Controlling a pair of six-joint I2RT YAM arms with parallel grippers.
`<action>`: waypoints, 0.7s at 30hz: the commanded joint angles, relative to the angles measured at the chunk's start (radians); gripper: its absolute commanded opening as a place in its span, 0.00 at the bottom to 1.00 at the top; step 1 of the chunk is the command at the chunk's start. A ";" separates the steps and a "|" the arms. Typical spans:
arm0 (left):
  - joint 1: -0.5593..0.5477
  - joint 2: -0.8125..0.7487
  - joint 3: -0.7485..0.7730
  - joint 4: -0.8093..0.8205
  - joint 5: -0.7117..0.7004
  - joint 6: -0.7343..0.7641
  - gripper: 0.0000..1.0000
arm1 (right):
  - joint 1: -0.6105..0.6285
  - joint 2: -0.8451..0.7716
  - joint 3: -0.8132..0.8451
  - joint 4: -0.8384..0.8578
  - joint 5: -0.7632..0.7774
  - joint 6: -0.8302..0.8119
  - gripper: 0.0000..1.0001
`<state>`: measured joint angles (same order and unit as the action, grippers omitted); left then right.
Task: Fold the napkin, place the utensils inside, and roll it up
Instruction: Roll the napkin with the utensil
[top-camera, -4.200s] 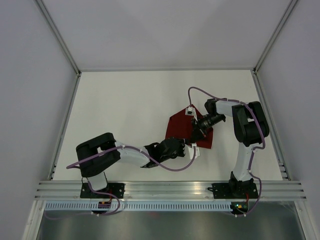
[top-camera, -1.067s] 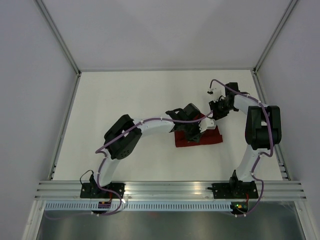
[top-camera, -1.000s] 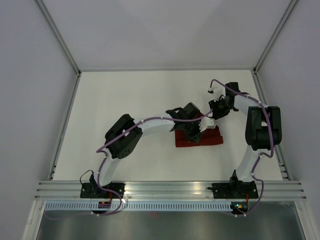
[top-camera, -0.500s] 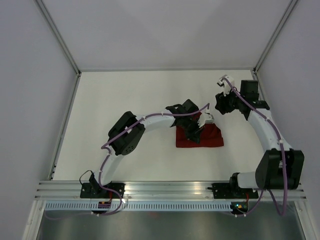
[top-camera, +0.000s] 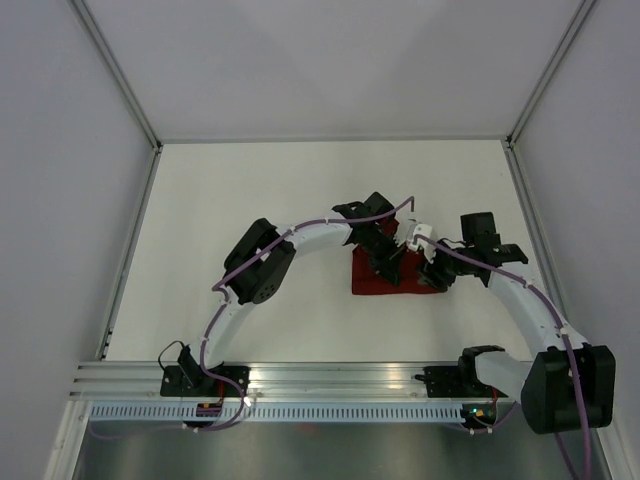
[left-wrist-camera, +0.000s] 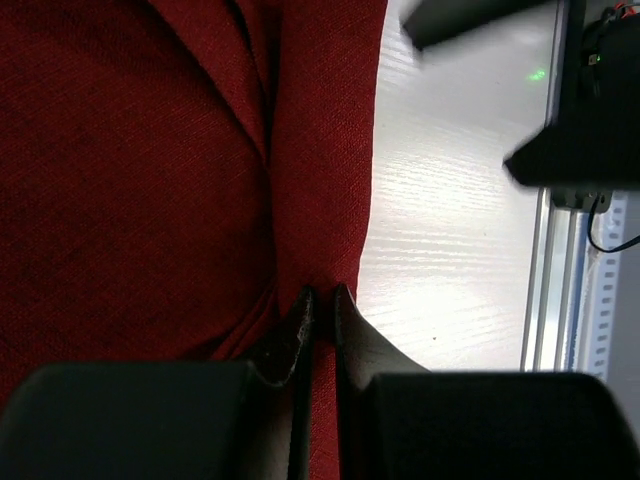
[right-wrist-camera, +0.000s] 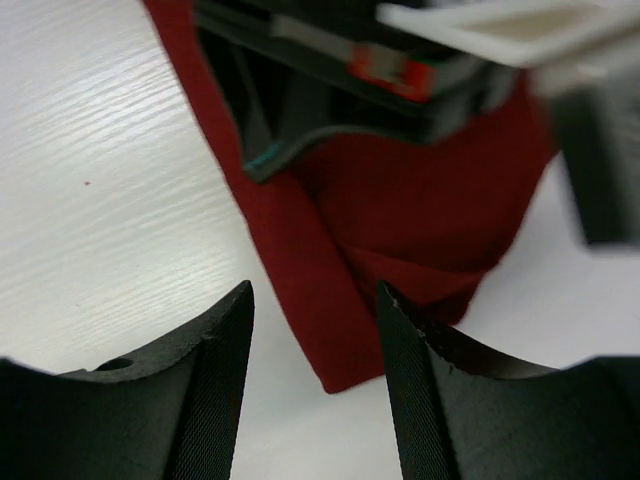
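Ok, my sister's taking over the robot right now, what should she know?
Left gripper: shut, pinching the napkin at its edge.
Right gripper: open, empty, by the napkin's corner.
Napkin: on the table, lying only partly folded.
Under way: folding.
To do: put utensils inside, then roll. No utensils show in any view.

No legible text, numbers or brand marks in any view, small red tag (right-wrist-camera: 390, 68) above the napkin (right-wrist-camera: 400, 205), too blurred to read.
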<state>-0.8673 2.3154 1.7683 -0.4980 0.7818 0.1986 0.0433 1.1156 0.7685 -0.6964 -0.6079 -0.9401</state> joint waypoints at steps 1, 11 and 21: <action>-0.006 0.127 -0.004 -0.155 -0.093 -0.037 0.08 | 0.084 -0.013 -0.057 0.061 -0.012 -0.088 0.58; 0.007 0.173 0.039 -0.181 -0.115 -0.070 0.09 | 0.312 0.030 -0.205 0.303 0.201 -0.016 0.59; 0.014 0.179 0.065 -0.180 -0.125 -0.114 0.22 | 0.382 0.079 -0.279 0.469 0.319 0.018 0.54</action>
<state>-0.8452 2.3882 1.8610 -0.5777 0.8314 0.1112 0.4160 1.1797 0.5049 -0.3183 -0.3454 -0.9382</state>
